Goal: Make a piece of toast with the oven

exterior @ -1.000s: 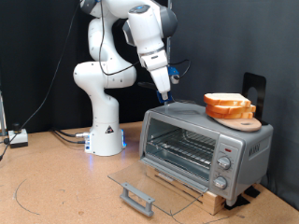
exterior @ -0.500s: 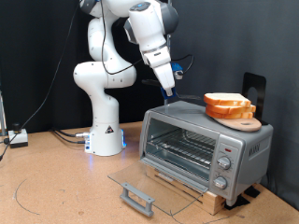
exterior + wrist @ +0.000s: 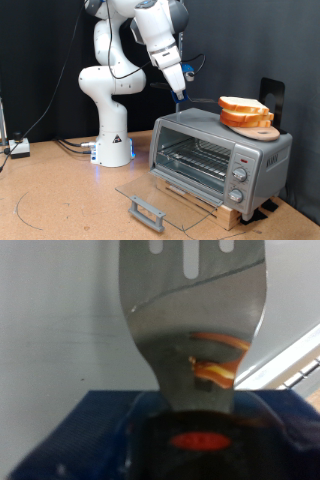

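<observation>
A silver toaster oven sits on a brown table. It is the landmark for everything here. Its glass door is already dropped fully open and lies flat in front of it, handle outward, so the wire rack inside shows and is bare.

On the oven's roof, toward the end above the knobs, rests a round wooden board carrying two slices of bread stacked together. The piece of toast to be made is the top slice of that stack; a spatula's tip is touching it, raising its near edge.

A white robot arm stands behind the oven's far end, away from the knobs. Its gripper hangs in the air just above the roof at that far end, apart from the bread.

The wrist view shows a metal spatula with slots in its blade reaching forward from the hand, its dark handle with a red mark seated in blue material. The fingers are clamped on the spatula.

Judged from this, the step in hand is working the spatula under the top slice. Lifting a slice would call for a low, flat blade slid between the slices without pushing the board off the roof.
</observation>
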Robot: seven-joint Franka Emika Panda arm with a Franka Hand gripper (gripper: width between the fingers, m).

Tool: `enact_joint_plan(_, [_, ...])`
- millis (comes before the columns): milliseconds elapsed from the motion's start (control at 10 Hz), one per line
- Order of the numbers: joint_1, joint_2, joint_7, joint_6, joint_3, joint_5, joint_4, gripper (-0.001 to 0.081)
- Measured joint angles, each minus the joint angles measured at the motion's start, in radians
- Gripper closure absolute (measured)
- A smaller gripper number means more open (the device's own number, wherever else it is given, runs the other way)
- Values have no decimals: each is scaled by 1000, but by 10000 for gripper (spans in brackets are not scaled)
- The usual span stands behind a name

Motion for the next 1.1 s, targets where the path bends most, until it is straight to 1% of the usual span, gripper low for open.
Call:
enact_joint_plan(400, [0,5,0,93,17,3,0,413])
enact_joint_plan(700, [4,24,0,140,43,20,1,413])
enact_joint_plan(900, [15,40,0,182,75,37,1,413])
enact_joint_plan(1100, [26,63,7,231,119,71,8,413])
